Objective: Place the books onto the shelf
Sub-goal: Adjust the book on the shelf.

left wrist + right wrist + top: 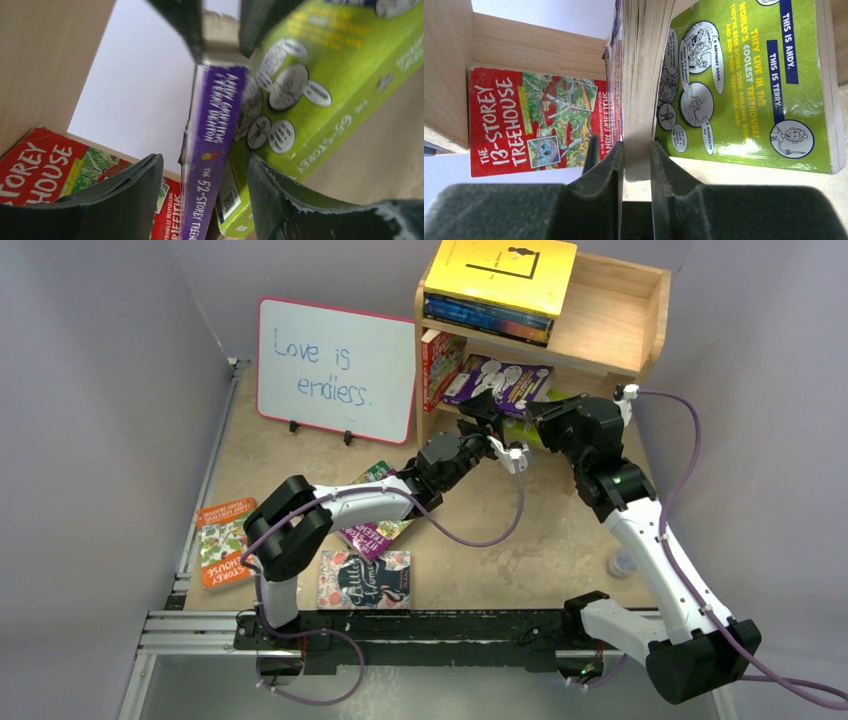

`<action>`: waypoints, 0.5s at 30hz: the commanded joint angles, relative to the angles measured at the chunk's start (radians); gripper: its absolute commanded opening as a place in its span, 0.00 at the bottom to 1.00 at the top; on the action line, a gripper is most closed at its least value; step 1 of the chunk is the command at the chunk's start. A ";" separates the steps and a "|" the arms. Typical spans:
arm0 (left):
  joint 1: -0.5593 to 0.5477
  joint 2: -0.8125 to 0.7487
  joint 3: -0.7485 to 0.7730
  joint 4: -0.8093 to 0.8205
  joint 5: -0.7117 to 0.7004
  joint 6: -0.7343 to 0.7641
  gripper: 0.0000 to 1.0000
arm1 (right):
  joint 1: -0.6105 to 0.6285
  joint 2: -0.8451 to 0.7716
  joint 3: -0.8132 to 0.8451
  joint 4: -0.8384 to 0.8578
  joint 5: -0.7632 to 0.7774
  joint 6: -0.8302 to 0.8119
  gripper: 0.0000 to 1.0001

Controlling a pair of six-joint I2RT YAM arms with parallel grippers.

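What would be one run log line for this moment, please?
right gripper: shut on thin purple paperback book | left gripper: open around its spine | place: lower tier, light wooden shelf

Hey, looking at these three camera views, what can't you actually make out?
- Top view: the lower shelf behind both arms is hidden; the purple book's cover print is too small to read.
- Left wrist: the purple spine title runs off the bottom edge.
- Right wrist: the right gripper covers the book's lower edge; the red book is partly behind it.
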 commanded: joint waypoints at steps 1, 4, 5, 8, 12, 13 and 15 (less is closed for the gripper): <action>0.004 0.018 0.077 -0.091 -0.060 0.192 0.62 | -0.003 -0.031 0.070 0.057 -0.029 0.021 0.06; 0.010 0.034 0.108 -0.134 -0.066 0.225 0.62 | -0.003 -0.039 0.075 0.057 -0.031 0.020 0.06; 0.013 0.038 0.117 -0.140 -0.069 0.228 0.59 | -0.003 -0.043 0.077 0.056 -0.031 0.018 0.06; 0.013 0.044 0.136 -0.135 -0.081 0.227 0.42 | -0.002 -0.053 0.081 0.053 -0.029 0.014 0.07; 0.012 0.037 0.139 -0.129 -0.095 0.198 0.11 | -0.004 -0.069 0.084 0.030 -0.008 0.006 0.15; 0.012 0.032 0.136 -0.121 -0.102 0.185 0.00 | -0.003 -0.074 0.083 0.021 0.001 0.006 0.23; 0.011 0.018 0.125 -0.087 -0.116 0.143 0.00 | -0.004 -0.090 0.077 0.005 0.021 0.004 0.38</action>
